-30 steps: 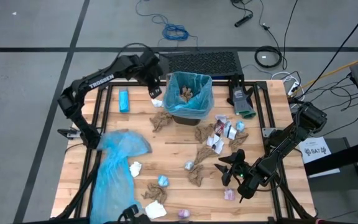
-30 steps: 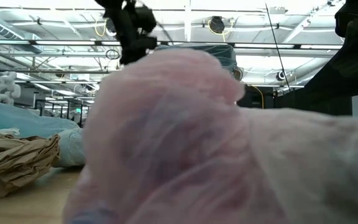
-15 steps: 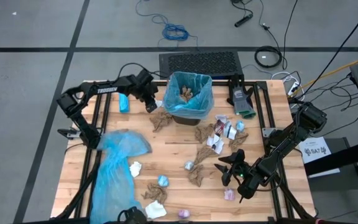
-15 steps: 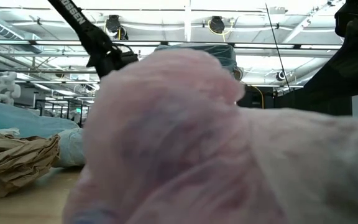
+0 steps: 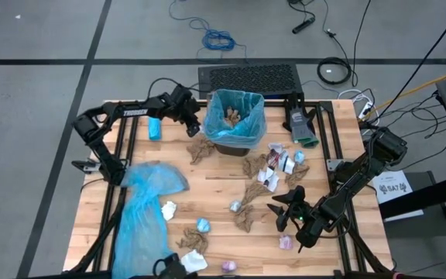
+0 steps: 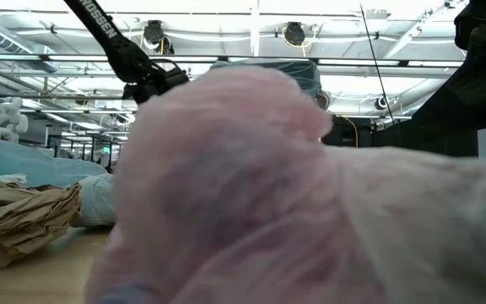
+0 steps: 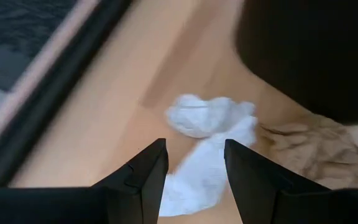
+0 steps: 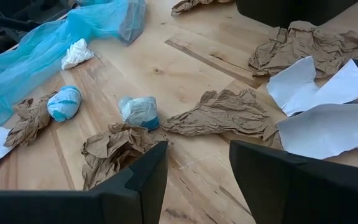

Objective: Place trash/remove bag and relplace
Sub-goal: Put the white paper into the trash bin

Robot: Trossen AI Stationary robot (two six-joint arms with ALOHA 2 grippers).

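Note:
A dark bin (image 5: 221,147) lined with a blue bag (image 5: 255,108) stands at the table's far middle, with brown trash inside. More trash lies strewn over the table: brown wads (image 8: 219,115), blue wrappers (image 8: 138,112) and white sheets (image 8: 328,112). My left gripper (image 5: 194,128) is low at the bin's left side, open. Its fingers (image 7: 148,174) stand on either side of a white paper scrap (image 7: 204,118) on the wood; whether they touch it I cannot tell. My right gripper (image 5: 285,205) waits open over the near right, nothing between its fingers (image 8: 145,177).
A loose blue bag (image 5: 145,205) lies spread along the table's left. A small blue oblong (image 5: 155,125) lies at the far left, and a grey-green tool (image 5: 302,128) at the far right. A pink wrapper (image 6: 268,186) fills the low view.
My left gripper has come down beside the bin's left side, tipping more steeply downward, and now sits low over the white scrap. Its fingers have stayed open. My right arm has kept still.

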